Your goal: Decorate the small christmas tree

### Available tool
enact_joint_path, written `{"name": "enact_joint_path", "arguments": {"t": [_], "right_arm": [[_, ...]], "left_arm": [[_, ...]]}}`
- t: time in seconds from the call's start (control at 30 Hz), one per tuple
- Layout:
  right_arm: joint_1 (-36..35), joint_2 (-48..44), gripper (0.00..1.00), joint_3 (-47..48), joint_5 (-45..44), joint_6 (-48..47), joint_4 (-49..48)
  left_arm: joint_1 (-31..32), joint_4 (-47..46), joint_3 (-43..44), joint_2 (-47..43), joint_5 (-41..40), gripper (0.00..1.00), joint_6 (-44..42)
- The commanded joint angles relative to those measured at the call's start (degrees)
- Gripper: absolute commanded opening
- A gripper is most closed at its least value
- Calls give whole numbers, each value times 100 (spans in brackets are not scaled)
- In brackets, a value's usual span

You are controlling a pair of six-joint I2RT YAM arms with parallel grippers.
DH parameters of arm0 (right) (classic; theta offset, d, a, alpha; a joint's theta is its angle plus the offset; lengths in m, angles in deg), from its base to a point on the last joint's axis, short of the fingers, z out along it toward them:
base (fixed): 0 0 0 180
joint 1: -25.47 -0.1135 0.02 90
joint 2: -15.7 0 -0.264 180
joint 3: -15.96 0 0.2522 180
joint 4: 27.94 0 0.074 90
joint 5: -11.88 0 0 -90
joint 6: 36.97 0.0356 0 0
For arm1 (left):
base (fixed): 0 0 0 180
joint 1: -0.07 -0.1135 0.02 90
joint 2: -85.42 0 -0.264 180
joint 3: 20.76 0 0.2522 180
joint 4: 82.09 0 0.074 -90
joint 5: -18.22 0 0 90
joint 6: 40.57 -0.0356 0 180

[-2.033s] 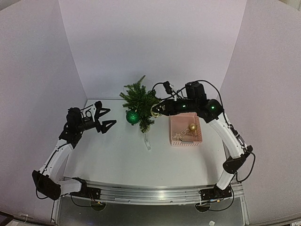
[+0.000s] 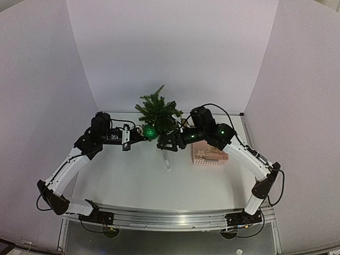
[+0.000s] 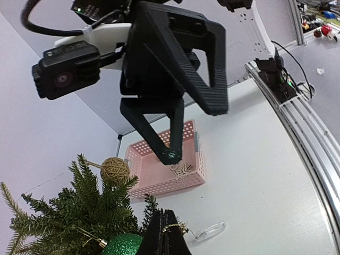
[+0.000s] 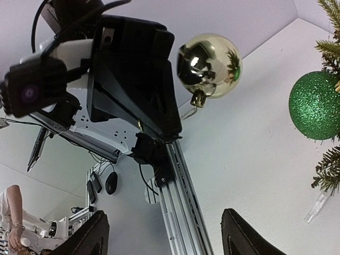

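Top external view: the small christmas tree (image 2: 157, 110) at the far edge of the worktop (image 2: 122, 170) wears a green ball (image 2: 149, 132), my left hand (image 3: 167, 234) pinches the loop of the gold ball (image 4: 209, 65), my right hand (image 4: 166, 226) is spread, and ornaments (image 3: 180, 170) wait in the pink basket (image 2: 194, 154).

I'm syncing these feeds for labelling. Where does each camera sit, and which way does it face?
Top: fixed above and behind the arms, looking down on the table; both arms show, meeting at the tree.
Left wrist: on the left arm, facing right toward the pink basket and the right arm's open jaws; own shut jaws at bottom.
Right wrist: on the right arm, facing left toward the left arm and a gold ball; own open jaws at bottom.
Shared: the green ball is in all three.
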Motion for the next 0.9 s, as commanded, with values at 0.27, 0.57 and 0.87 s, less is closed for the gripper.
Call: {"name": "enact_joint_path", "arguments": {"t": [0.27,0.57,0.87], "right_arm": [[27,-11,70,284,-1325,32,-106],[-1,-601,63,-377,-2225,120,-94],[-125,-351,54,-104,-2314,-751,-199]], "left_arm": [[12,-74,253,94,-81,0,-1911],[36,1132,937,454,-638,0,-689],[52,3615,2388,1060,-1716,0,423]]}}
